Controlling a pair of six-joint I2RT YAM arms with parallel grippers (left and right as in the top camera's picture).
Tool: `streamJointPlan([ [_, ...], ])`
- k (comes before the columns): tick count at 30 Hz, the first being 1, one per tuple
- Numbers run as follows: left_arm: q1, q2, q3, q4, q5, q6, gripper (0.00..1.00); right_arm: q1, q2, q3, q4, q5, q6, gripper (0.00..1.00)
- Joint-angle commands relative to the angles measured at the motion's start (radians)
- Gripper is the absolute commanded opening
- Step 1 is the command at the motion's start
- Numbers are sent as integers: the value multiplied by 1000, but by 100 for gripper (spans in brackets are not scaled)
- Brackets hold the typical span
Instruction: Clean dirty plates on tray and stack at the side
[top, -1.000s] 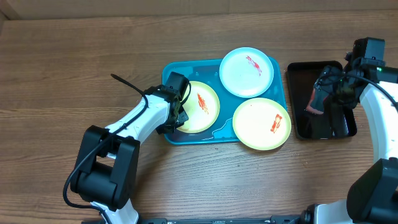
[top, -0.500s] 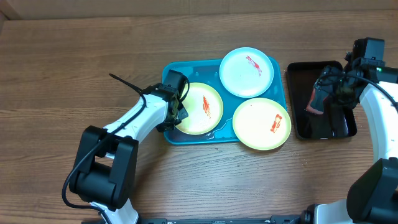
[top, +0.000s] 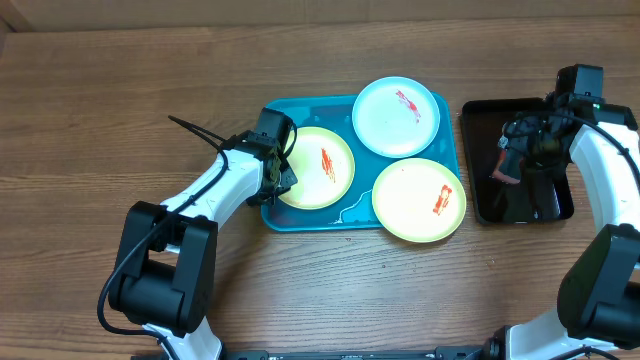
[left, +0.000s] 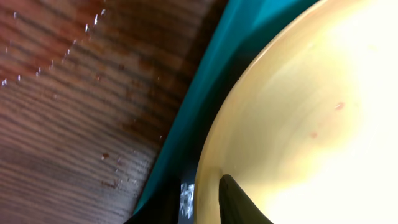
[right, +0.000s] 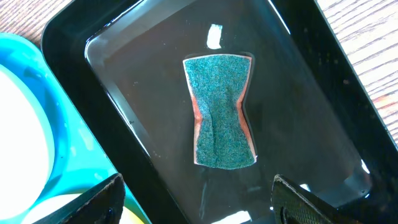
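Wooden table (top: 90, 120) carries teal tray (top: 300, 112) of 3 plates (top: 397, 117), black tray (top: 520, 205) beside.

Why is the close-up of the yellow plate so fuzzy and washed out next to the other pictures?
Left wrist view: the camera sits too near, so the yellow plate bleaches to glare and the teal tray blurs. Overhead view: evenly lit, sharp. Right wrist view: crisp on the sponge, with a bright reflection on the black tray.

Overhead looks down; close wrist views share tray (top: 310, 112).
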Motion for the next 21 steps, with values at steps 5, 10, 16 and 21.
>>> streamJointPlan([
  [5, 7, 20, -7, 23, -26, 53, 11, -5, -6, -2, 5, -5, -26, 77],
  [10, 7, 20, -7, 20, -26, 53, 4, -5, -6, -2, 5, -5, -26, 77],
  [16, 7, 19, -7, 20, -19, 53, 4, -5, -6, -2, -5, -10, -26, 77],
  [21, 7, 19, -7, 18, -8, 53, 4, -5, -6, -2, -10, -46, -25, 77],
])
